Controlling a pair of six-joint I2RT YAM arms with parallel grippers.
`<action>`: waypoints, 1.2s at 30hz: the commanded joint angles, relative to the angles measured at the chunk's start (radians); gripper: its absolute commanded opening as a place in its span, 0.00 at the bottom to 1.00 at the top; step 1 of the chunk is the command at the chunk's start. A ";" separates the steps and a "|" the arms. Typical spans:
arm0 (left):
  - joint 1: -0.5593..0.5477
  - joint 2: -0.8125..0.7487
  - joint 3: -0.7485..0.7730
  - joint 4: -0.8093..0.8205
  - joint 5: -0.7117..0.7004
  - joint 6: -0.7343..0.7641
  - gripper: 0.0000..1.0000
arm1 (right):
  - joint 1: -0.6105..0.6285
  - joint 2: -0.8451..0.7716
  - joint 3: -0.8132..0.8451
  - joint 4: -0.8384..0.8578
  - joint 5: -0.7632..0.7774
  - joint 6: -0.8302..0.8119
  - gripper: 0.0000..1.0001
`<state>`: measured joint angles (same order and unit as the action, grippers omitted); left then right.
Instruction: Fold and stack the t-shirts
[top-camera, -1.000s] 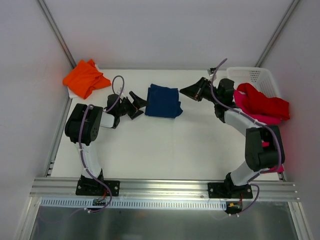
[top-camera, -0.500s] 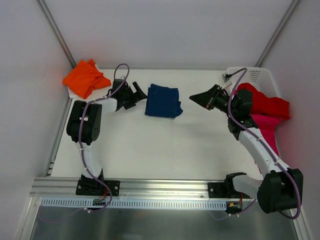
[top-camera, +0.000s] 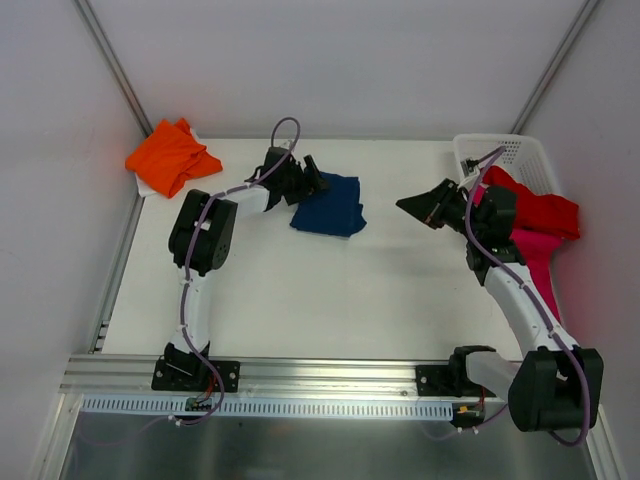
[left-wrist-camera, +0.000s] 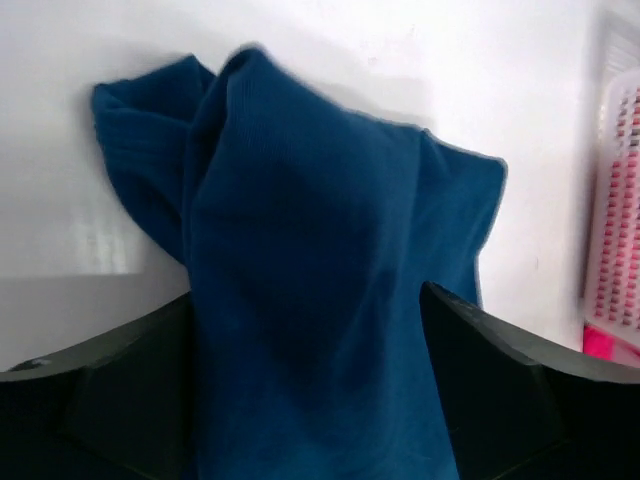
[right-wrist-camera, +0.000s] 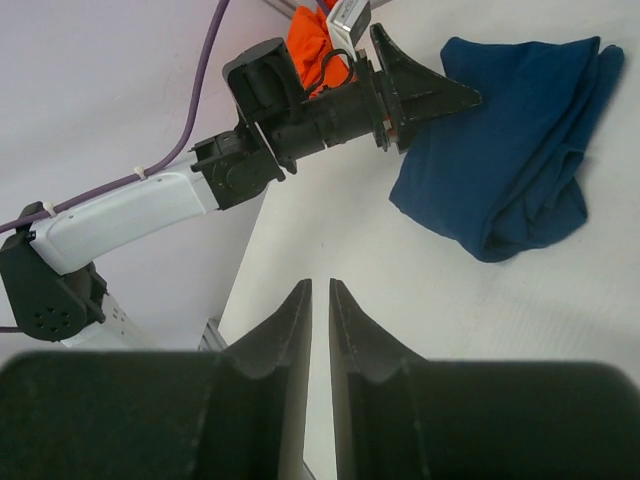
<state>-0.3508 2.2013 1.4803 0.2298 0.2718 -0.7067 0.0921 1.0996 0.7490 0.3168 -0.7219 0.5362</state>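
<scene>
Left gripper (top-camera: 308, 178) is at the left edge of the navy tee (top-camera: 332, 205), jaws spread wide. In the left wrist view its fingers (left-wrist-camera: 110, 395) flank the navy cloth (left-wrist-camera: 320, 250), which runs between them, not clamped. The navy tee lies as a rumpled folded bundle on the far middle of the table (top-camera: 300, 300).

Right gripper (top-camera: 412, 205) hovers right of the navy tee, apart from it. I see its fingertips nearly together, just a thin slit, nothing in it (right-wrist-camera: 319, 287).

Orange tee (top-camera: 168, 155) is bunched in the far left corner. Red tee (top-camera: 530, 205) drapes over the white basket (top-camera: 510, 150) at far right, magenta-pink tee (top-camera: 540, 258) hanging beneath it.
</scene>
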 joint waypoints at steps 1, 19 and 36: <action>-0.031 0.081 0.024 -0.130 0.020 -0.023 0.78 | -0.040 -0.035 -0.008 0.015 -0.043 -0.022 0.15; -0.002 0.035 0.090 -0.188 0.052 0.073 0.00 | -0.088 -0.073 -0.056 0.010 -0.071 -0.005 0.14; 0.179 0.018 0.518 -0.596 -0.037 0.493 0.00 | -0.126 -0.139 -0.123 0.007 -0.071 -0.021 0.14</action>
<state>-0.1761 2.2501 1.9076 -0.2783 0.2794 -0.3416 -0.0181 0.9939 0.6437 0.2951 -0.7731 0.5335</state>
